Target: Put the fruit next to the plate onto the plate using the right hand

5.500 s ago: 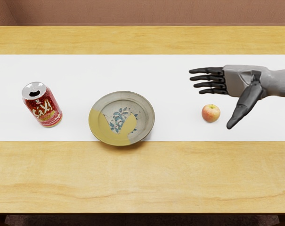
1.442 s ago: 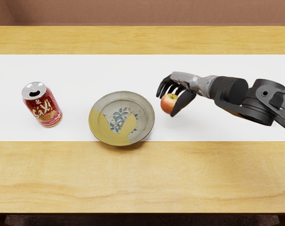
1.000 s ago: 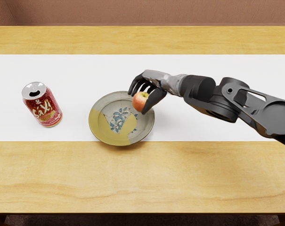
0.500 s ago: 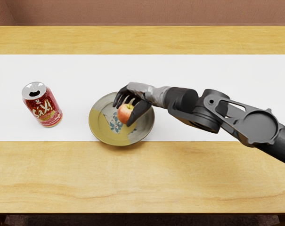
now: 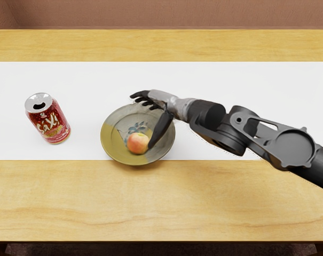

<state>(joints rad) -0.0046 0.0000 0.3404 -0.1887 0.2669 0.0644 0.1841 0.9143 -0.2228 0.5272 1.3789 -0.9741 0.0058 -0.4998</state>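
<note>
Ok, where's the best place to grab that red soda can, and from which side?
Probably around the mid-body of the soda can, wrapping its round side. It stands upright, well clear of the plate, so come in level from the left.

Off-task items: red soda can (image 5: 47,118) standing on the left part of the white runner (image 5: 70,80), silver top facing up, mouth open, yellow lettering on the side. It sits closer to the runner's near edge than its far edge and casts a small shadow at the base. The runner spans the full width of the light wood table (image 5: 150,202), with bare wood showing in front and behind. A reddish-brown wall (image 5: 150,13) lies past the far edge.
</note>
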